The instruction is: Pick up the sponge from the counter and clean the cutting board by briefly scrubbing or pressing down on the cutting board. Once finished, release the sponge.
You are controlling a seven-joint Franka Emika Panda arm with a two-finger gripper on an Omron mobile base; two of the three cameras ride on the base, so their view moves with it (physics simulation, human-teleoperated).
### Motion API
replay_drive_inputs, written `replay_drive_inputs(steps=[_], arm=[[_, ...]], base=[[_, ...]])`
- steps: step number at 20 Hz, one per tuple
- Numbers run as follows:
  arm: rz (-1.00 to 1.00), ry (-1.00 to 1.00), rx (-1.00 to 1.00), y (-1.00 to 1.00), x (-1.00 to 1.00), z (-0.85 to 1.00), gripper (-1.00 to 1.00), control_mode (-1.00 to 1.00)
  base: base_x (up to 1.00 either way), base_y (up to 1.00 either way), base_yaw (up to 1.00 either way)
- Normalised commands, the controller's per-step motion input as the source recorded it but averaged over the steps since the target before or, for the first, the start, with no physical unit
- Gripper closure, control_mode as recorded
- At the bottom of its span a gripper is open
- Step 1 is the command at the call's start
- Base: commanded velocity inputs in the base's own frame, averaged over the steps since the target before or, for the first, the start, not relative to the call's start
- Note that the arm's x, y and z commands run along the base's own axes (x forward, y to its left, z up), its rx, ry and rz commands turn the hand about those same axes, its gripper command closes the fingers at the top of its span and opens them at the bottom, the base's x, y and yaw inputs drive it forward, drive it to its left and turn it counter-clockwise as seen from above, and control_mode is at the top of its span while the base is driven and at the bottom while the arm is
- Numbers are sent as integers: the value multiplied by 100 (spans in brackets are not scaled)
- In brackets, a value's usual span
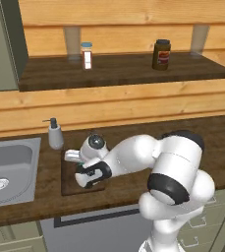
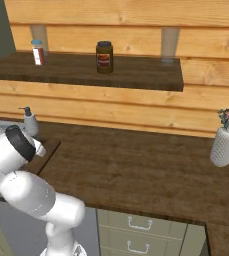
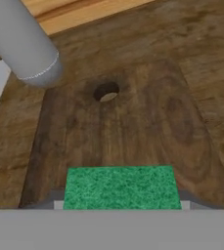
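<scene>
Between the fingertips of the end effector (image 3: 121, 205), at the bottom of the hand view, sits the sponge (image 3: 119, 187), green face up, its long axis running crosswise from one finger to the other. It lies on the near end of the cutting board (image 3: 133, 127), whose long axis runs away from the end effector toward a round hanging hole (image 3: 106, 92) at its far end. The end effector is clenched on the sponge, widely parted to the sponge's length, a grey finger tip showing at each end of it.

Beyond the end effector and off to one side of the board stands a grey soap dispenser (image 1: 55, 134); past that lies the grey sink (image 1: 8, 167), set in the counter (image 2: 136, 170). In the left base view the end effector (image 1: 74, 158) hangs low over the board beside the dispenser.

Counted: one sponge, one cutting board, one dispenser, one sink. On the shelf (image 1: 124, 69) above stand two jars, a pale one (image 1: 87, 55) and a dark one (image 1: 161, 54). One white vase of flowers (image 2: 225, 142) stands far along the counter.
</scene>
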Motion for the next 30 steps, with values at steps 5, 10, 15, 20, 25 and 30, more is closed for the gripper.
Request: replay_drive_inputs(steps=[5, 10, 15, 20, 25, 30], arm=[[0, 0, -4, 35, 31, -70, 100, -100], [0, 0, -7, 45, 24, -82, 100, -100], [0, 2, -13, 40, 6, -97, 100, -100], [0, 5, -5, -21, -21, -100, 100, -100], [0, -2, 9, -75, -63, -100, 100, -100], [0, -18, 22, -100, -100, -100, 100, -100]], base=[[0, 0, 0], [0, 0, 0], [0, 0, 0], [0, 0, 0], [0, 0, 0], [0, 0, 0]])
